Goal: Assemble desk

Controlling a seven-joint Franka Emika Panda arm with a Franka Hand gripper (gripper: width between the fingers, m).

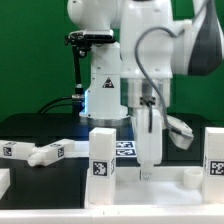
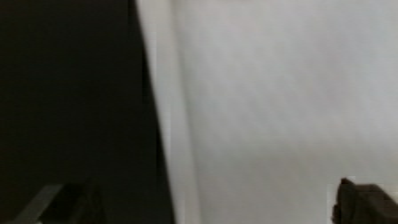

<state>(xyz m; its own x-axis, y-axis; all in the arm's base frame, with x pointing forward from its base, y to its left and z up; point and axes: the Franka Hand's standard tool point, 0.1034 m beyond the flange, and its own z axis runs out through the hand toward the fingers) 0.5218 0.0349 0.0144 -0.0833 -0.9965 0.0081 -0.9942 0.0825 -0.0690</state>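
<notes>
No words, numbers or brand names can be read. Only black-and-white square tags show: on the two upright white plastic blocks, the lying white pieces at the exterior view's left, and flat behind the gripper.

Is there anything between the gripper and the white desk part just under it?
Nothing visible does. In the wrist view the white desk part fills the right side of the space ahead of the open gripper, with nothing across it. In the exterior view the upright tagged pieces stand beside the gripper, apart from it.
</notes>
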